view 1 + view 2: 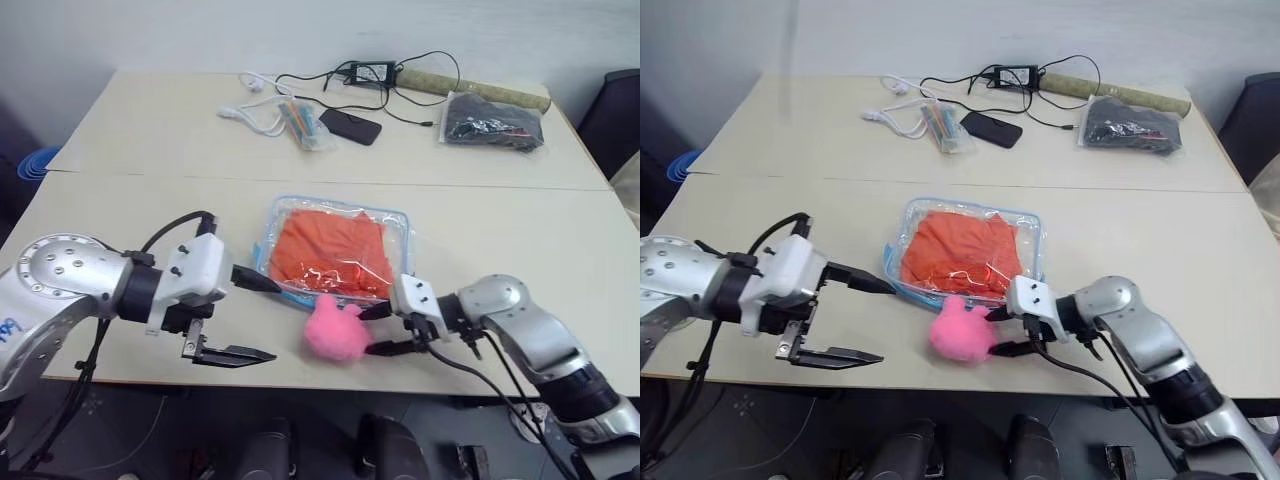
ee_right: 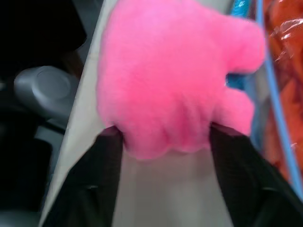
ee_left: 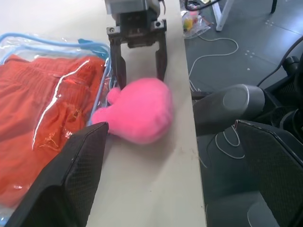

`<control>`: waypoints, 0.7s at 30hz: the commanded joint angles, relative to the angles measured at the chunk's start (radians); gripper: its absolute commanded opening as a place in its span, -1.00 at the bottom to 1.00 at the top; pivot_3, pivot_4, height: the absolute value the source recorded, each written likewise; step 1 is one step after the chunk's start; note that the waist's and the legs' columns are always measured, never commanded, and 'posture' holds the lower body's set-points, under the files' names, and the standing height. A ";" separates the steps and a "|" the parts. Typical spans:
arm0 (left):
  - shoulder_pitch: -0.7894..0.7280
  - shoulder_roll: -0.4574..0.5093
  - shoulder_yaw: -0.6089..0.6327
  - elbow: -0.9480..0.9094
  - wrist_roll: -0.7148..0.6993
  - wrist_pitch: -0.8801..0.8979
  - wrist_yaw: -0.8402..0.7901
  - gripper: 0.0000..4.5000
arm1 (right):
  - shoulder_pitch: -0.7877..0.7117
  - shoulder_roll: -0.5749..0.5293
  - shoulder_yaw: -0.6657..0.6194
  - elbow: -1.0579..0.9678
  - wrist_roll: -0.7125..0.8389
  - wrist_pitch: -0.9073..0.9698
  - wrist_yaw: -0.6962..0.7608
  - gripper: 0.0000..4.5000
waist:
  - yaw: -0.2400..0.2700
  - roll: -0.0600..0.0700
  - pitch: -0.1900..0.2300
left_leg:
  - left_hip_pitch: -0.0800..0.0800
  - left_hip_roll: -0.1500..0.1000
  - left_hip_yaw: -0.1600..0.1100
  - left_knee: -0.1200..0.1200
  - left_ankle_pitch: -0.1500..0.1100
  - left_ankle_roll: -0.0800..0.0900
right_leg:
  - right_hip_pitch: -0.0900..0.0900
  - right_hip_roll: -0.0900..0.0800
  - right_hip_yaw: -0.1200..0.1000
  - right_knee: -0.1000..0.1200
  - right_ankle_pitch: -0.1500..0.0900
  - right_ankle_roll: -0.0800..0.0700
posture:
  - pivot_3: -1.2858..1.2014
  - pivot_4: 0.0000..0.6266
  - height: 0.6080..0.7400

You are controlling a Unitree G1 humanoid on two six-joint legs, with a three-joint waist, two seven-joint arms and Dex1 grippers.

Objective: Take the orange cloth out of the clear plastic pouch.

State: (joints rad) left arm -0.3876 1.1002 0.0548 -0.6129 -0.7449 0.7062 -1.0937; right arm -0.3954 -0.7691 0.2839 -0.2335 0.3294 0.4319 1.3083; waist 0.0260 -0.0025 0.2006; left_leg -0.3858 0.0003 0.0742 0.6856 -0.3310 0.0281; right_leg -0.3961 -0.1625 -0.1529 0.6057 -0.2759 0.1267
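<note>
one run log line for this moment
cloth: inside pouch | left gripper: open, beside pouch | right gripper: fingers either side of pink plush | step: cloth not out

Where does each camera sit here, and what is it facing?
Left eye and right eye views: head, looking forward and down on the table, both arms reaching inward.
Left wrist view: between the open left gripper, facing the right gripper behind the pink plush.
Right wrist view: looking along its fingers, plush between them.
Shared: plush, orange cloth, clear plastic pouch.
</note>
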 commanded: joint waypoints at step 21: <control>-0.246 -0.441 -0.551 0.444 0.574 -0.397 -0.101 0.83 | -0.141 -0.075 -0.096 0.257 -0.251 -0.534 -0.040 0.71 | -0.006 -0.001 0.000 | -0.002 -0.001 0.007 0.003 0.000 0.001 | 0.001 0.000 -0.003 0.001 0.000 0.000 | 0.03 -0.52 1.00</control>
State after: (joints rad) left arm -0.6282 0.6636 -0.4907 -0.1730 -0.2020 0.3419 -1.1935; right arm -0.5130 -0.8567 0.1856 0.0052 0.0974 -0.0518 1.2829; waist 0.0202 -0.0032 0.2002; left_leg -0.3872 -0.0008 0.0811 0.6886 -0.3311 0.0289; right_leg -0.3948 -0.1626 -0.1555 0.6062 -0.2757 0.1270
